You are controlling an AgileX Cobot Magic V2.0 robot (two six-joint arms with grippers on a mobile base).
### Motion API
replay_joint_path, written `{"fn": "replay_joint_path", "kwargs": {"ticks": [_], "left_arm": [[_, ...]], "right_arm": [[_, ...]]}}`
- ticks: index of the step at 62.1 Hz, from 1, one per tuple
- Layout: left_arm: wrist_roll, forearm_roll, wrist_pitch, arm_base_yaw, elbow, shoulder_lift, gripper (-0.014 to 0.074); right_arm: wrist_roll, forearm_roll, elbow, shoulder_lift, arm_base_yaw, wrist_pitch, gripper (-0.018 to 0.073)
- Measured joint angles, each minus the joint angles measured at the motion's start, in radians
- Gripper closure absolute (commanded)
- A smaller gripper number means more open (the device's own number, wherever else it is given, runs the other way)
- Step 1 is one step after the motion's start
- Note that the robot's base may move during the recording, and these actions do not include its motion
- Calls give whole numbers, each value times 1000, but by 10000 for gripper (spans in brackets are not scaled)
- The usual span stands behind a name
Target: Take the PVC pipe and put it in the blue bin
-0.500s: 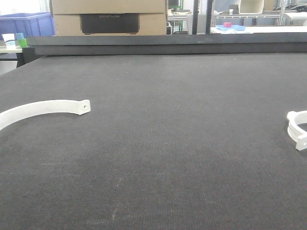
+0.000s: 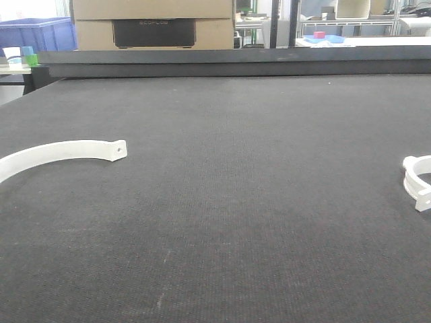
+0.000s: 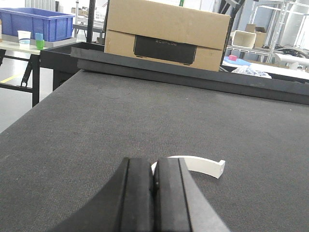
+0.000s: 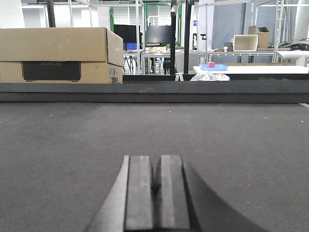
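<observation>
The PVC pipe [image 2: 412, 182], a small white ring piece with a blocky end, lies on the dark mat at the far right edge of the front view, partly cut off by the frame. A blue bin [image 2: 37, 33] stands off the table at the back left, also in the left wrist view as the blue bin [image 3: 36, 24]. My left gripper [image 3: 154, 163] is shut with nothing in it, well above the mat. My right gripper [image 4: 155, 162] is shut and empty over bare mat. Neither gripper appears in the front view.
A long thin white arc strip [image 2: 60, 151] lies at the left; its end [image 3: 205, 166] shows just beyond the left fingers. A cardboard box [image 2: 153, 23] stands behind the raised black rail [image 2: 236, 64] at the table's far edge. Cups [image 2: 13, 55] sit near the bin.
</observation>
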Motion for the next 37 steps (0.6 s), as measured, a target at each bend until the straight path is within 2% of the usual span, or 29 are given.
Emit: {"fn": "replay_joint_path", "kwargs": {"ticks": [16,29,37], "left_arm": [[0,0,0,0,0,0,707],[0,51,0,0,0,0,707],[0,114,0,0,0,0,707]], "right_arm": [[0,0,0,0,0,0,727],[-2,0,0,0,0,0,727],[-2,0,0,0,0,0,727]]}}
